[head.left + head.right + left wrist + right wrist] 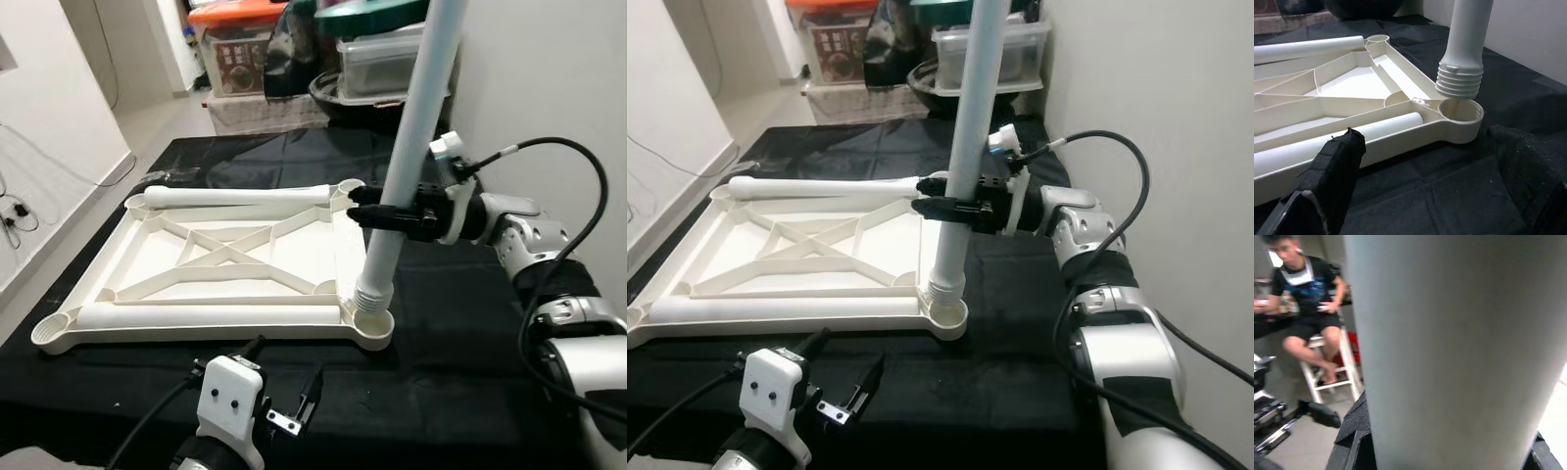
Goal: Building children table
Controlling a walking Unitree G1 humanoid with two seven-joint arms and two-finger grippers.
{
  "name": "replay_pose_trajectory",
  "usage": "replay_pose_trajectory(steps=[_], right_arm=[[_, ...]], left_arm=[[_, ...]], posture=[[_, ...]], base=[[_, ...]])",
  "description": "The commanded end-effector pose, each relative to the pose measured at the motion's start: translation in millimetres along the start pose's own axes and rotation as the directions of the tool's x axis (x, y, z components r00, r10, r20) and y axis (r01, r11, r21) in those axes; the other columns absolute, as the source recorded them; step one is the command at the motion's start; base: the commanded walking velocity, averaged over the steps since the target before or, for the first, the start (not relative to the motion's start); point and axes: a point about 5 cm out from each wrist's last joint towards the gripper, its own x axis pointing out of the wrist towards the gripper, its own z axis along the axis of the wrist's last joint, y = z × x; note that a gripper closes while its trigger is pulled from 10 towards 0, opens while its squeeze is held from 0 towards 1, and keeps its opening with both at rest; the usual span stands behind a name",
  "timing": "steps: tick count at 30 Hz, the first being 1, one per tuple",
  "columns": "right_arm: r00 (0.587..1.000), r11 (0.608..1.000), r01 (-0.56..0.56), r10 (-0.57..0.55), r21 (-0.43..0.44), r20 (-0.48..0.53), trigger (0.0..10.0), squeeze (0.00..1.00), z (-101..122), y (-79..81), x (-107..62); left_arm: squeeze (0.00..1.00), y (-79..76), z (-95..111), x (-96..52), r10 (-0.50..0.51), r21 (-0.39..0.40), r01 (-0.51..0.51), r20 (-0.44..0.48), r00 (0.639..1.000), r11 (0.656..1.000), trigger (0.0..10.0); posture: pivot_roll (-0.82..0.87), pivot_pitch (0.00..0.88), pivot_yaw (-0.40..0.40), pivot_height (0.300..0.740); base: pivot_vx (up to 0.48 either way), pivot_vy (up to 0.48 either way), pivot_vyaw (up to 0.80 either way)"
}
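A white plastic tabletop frame point(225, 257) lies upside down on a black cloth. A white table leg point(407, 157) stands nearly upright, its threaded end point(1460, 82) just above the near right corner socket point(1463, 110), slightly tilted. My right gripper point(377, 217) is shut on this leg around mid-height. Two more white legs lie on the frame: one along the far edge point(235, 196), one along the near edge point(206, 315). My left gripper point(284, 387) is open, low at the front edge of the cloth, short of the frame.
A white wall point(549, 78) rises close on the right. Plastic storage boxes point(382, 59) and a dark bowl are stacked behind the cloth. In the right wrist view a person point(1308, 308) sits on a white stool across the room.
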Motion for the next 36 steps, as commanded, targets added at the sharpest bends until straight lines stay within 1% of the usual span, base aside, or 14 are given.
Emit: replay_pose_trajectory(steps=[1,4,7,10,11,13,15,18,20,27,34,36], right_arm=[[0.998,0.997,-0.064,0.065,-0.039,0.018,10.0,0.0,10,2.4,6.1],[0.996,0.996,-0.083,0.084,-0.038,0.004,10.0,0.0,9,3.7,6.9],[0.99,0.99,-0.14,0.14,-0.033,-0.013,10.0,0.0,-1,9.3,18.0],[0.988,0.988,-0.153,0.153,-0.028,-0.015,10.0,0.0,-4,10.4,21.2],[0.986,0.986,-0.165,0.165,-0.024,-0.032,10.0,0.0,-9,11.5,25.0],[0.985,0.985,-0.169,0.168,-0.02,-0.044,10.0,0.0,-13,11.9,26.1],[0.985,0.985,-0.169,0.168,-0.02,-0.044,10.0,0.0,-13,11.9,26.1],[0.983,0.985,-0.17,0.168,-0.019,-0.074,10.0,0.0,-19,11.6,27.3],[0.981,0.987,-0.155,0.149,-0.034,-0.125,10.0,0.0,-22,9.1,25.8],[0.98,0.99,-0.118,0.103,-0.078,-0.173,10.0,0.0,-12,2.3,19.4],[0.972,0.989,-0.131,0.115,-0.071,-0.204,10.0,0.0,-11,3.6,17.7],[0.964,0.987,-0.149,0.134,-0.052,-0.229,10.0,0.0,-17,6.1,18.7]], left_arm=[[0.0,-0.5,-1,-3.0,-0.013,-0.005,0.013,-0.02,1.0,1.0,10.0],[0.0,-1.0,-1,-3.7,-0.016,-0.004,0.016,-0.022,1.0,1.0,10.0],[0.0,-2.3,-1,-5.5,-0.019,-0.007,0.019,-0.029,0.999,1.0,10.0],[0.0,-2.4,-1,-6.0,-0.019,-0.008,0.019,-0.03,0.999,1.0,10.0],[0.0,-2.8,-1,-6.2,-0.02,-0.007,0.02,-0.031,0.999,1.0,10.0],[0.0,-3.2,-1,-5.6,-0.02,-0.004,0.02,-0.029,0.999,1.0,10.0],[0.0,-3.2,-1,-5.6,-0.02,-0.004,0.02,-0.029,0.999,1.0,10.0],[0.0,-3.2,0,-4.7,-0.017,0.0,0.017,-0.024,1.0,1.0,10.0],[0.0,-4.0,0,-4.8,-0.015,-0.001,0.015,-0.021,1.0,1.0,10.0],[0.0,-5.2,0,-4.1,-0.006,-0.007,0.006,-0.02,1.0,1.0,10.0],[0.0,-5.9,0,-1.7,-0.006,-0.005,0.006,-0.018,1.0,1.0,10.0],[0.0,-6.2,0,-0.5,-0.005,-0.004,0.005,-0.016,1.0,1.0,10.0]], posture=[[0.1,0.12,0.093,0.74],[0.1,0.12,0.093,0.74],[0.11,0.11,0.086,0.74],[0.11,0.11,0.086,0.74],[0.11,0.103,0.077,0.74],[0.11,0.102,0.072,0.74],[0.11,0.102,0.072,0.74],[0.11,0.104,0.066,0.74],[0.11,0.114,0.062,0.74],[0.1,0.127,0.057,0.74],[0.09,0.132,0.048,0.74],[0.09,0.132,0.047,0.74]], base=[[0.0,0.0,0.0],[0.0,0.0,0.0],[0.0,0.0,0.0],[0.0,0.0,0.0],[0.0,0.0,0.0],[0.0,0.0,0.0],[0.0,0.0,0.0],[0.0,0.0,0.0],[0.0,0.0,0.0],[0.0,0.0,0.0],[0.0,0.0,0.0],[0.0,0.0,0.0]])
